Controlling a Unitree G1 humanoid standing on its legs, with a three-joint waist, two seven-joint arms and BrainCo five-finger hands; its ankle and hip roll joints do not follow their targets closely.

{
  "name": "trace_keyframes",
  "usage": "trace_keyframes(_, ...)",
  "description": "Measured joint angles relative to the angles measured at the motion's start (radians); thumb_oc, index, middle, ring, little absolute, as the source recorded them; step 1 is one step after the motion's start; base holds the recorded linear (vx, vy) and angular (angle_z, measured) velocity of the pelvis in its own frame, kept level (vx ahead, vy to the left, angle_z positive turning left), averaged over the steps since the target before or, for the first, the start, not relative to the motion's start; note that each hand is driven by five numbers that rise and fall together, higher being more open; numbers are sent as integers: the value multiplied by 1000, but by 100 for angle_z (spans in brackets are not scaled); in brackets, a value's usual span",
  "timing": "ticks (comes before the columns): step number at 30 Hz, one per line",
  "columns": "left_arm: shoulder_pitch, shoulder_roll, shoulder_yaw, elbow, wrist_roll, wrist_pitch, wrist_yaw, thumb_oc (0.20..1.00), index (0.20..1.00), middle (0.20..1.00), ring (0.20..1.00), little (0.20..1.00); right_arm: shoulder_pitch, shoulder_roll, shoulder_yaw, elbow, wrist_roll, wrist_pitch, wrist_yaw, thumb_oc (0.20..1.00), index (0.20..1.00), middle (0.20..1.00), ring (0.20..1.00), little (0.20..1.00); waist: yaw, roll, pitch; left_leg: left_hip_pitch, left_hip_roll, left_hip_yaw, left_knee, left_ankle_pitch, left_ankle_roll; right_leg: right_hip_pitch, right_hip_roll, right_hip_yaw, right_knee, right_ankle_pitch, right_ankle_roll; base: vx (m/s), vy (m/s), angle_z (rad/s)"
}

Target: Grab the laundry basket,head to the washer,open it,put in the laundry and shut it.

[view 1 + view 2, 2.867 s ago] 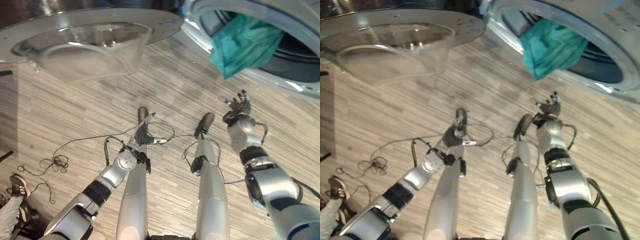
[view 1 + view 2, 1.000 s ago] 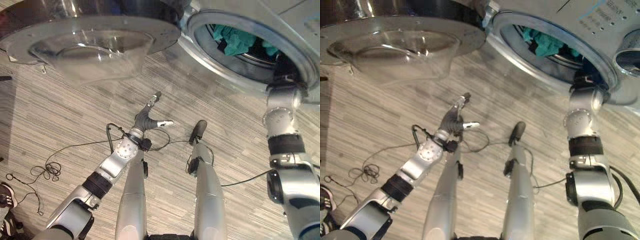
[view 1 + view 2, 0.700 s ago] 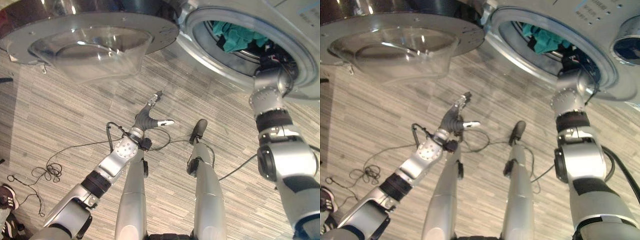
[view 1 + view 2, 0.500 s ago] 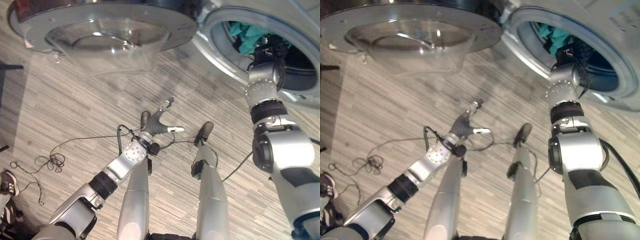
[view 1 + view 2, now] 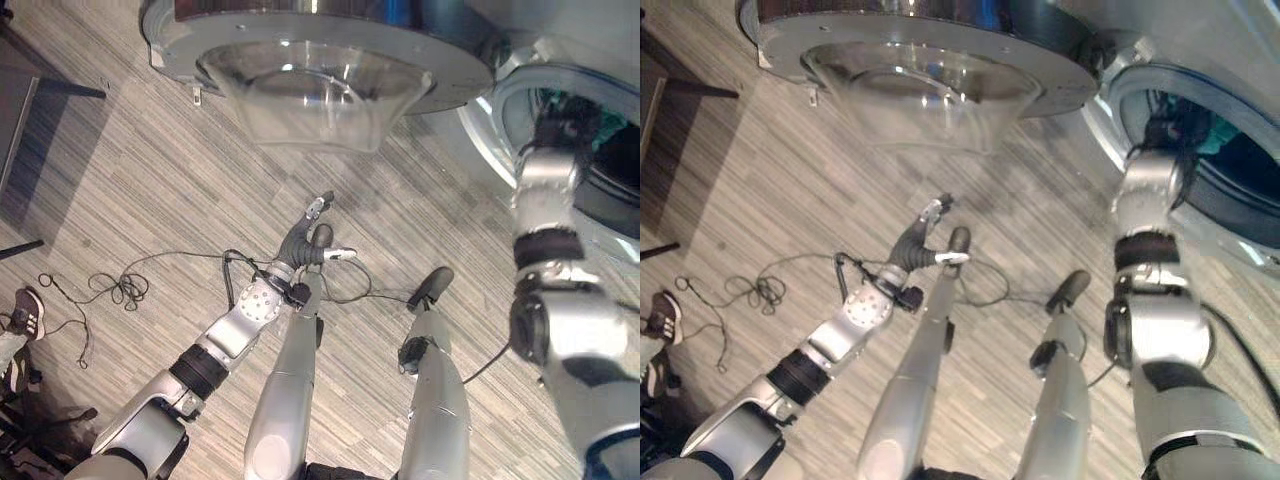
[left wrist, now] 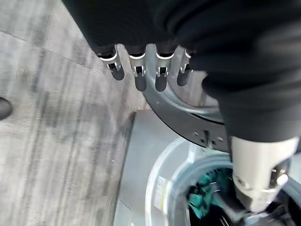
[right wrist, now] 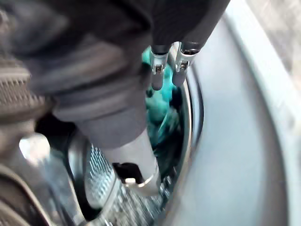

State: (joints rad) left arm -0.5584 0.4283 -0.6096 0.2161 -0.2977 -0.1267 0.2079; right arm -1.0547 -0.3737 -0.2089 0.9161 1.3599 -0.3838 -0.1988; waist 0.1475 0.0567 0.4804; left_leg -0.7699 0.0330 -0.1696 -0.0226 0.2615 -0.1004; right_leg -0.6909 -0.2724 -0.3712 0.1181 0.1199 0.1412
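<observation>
Right hand (image 5: 1167, 130) reaching inside washer (image 5: 1120, 90), fingers (image 7: 164, 70) straight, apart, near teal laundry (image 7: 162, 106): soft, light, easily bunched. Door (image 5: 320, 70) open; left hand (image 5: 305, 238) relaxed, empty.

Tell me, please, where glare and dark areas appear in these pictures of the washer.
Left eye view: bright glare spots sit on the clear glass bowl of the round silver washer door. Right eye view: the inside of the washer drum is dark, and the teal cloth in it is dimly lit. Right wrist view: the teal cloth looks bright against the dark drum.
</observation>
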Motion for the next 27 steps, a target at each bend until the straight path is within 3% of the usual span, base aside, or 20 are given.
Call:
trace_keyframes(5, 30, 30, 7, 1, 42, 31, -45, 1000, 1000, 1000, 1000, 1000, 140, 40, -33, 42, 38, -1, 29, 1000, 1000, 1000, 1000, 1000, -59, -16, -5, 32, -2, 10, 16, -14, 14, 35, -2, 8, -2, 1, 2, 5, 83, -4)
trace_keyframes(9, 157, 47, 94, 0, 74, 44, -66, 1000, 1000, 1000, 1000, 1000, 409, 118, 69, -18, -32, 53, 41, 1000, 1000, 1000, 1000, 1000, -106, -57, -34, 111, -2, 34, 29, -48, 21, 114, -2, 20, -22, -3, 6, 46, 79, -11)
trace_keyframes(11, 245, 88, 149, 9, 115, 46, -86, 1000, 1000, 1000, 1000, 1000, 648, 163, 200, -48, -207, 141, 89, 1000, 1000, 1000, 1000, 1000, -125, -92, -55, 183, 2, 53, 66, -92, 20, 205, 5, 31, -42, -5, 8, 106, 128, -19)
trace_keyframes(13, 314, 95, 198, 26, 125, 44, -101, 1000, 1000, 1000, 1000, 1000, 779, 168, 254, -21, -322, 205, 100, 1000, 1000, 1000, 1000, 1000, -134, -102, -78, 253, 0, 62, 93, -137, 17, 290, 3, 31, -56, -21, 15, 111, 134, -8)
trace_keyframes(17, 431, 97, 270, 140, 204, 48, -111, 1000, 1000, 1000, 1000, 1000, 945, 169, 329, 37, -563, 280, 146, 1000, 1000, 1000, 1000, 1000, -148, -115, -175, 344, -3, 76, 175, -218, 23, 414, -3, 34, -68, -48, 24, 141, 178, -10)
trace_keyframes(18, 473, 96, 285, 206, 241, 55, -109, 1000, 1000, 1000, 1000, 1000, 990, 175, 333, 52, -635, 305, 171, 1000, 1000, 1000, 1000, 1000, -148, -119, -237, 367, -1, 86, 202, -251, 25, 452, -1, 37, -80, -57, 22, 168, 238, -22)
trace_keyframes(19, 489, 96, 293, 230, 271, 62, -108, 1000, 1000, 1000, 1000, 1000, 1007, 172, 342, 50, -676, 315, 184, 1000, 1000, 1000, 1000, 1000, -148, -127, -261, 377, -1, 101, 221, -268, 29, 462, -4, 52, -79, -61, 22, 207, 330, -30)
trace_keyframes(22, 539, 74, 357, 281, 347, 85, -99, 1000, 1000, 1000, 1000, 1000, 1021, 174, 331, 35, -786, 331, 221, 1000, 1000, 1000, 1000, 1000, -164, -133, -277, 464, -24, 128, 248, -306, 55, 550, -23, 72, -93, -51, 26, 126, 286, -23)
trace_keyframes(25, 563, 36, 430, 355, 424, 90, -4, 1000, 1000, 1000, 1000, 1000, 1050, 178, 315, 63, -868, 342, 226, 1000, 1000, 1000, 1000, 1000, -156, -121, -371, 515, -40, 190, 220, -318, 78, 542, -65, 91, -65, -27, 16, 35, 249, -40)
trace_keyframes(27, 591, 40, 505, 339, 436, 103, 49, 1000, 1000, 1000, 1000, 1000, 1012, 196, 316, 94, -888, 340, 221, 1000, 1000, 1000, 1000, 1000, -152, -98, -377, 544, -18, 246, 196, -324, 91, 527, -54, -4, -62, 30, -39, 77, 132, -87)
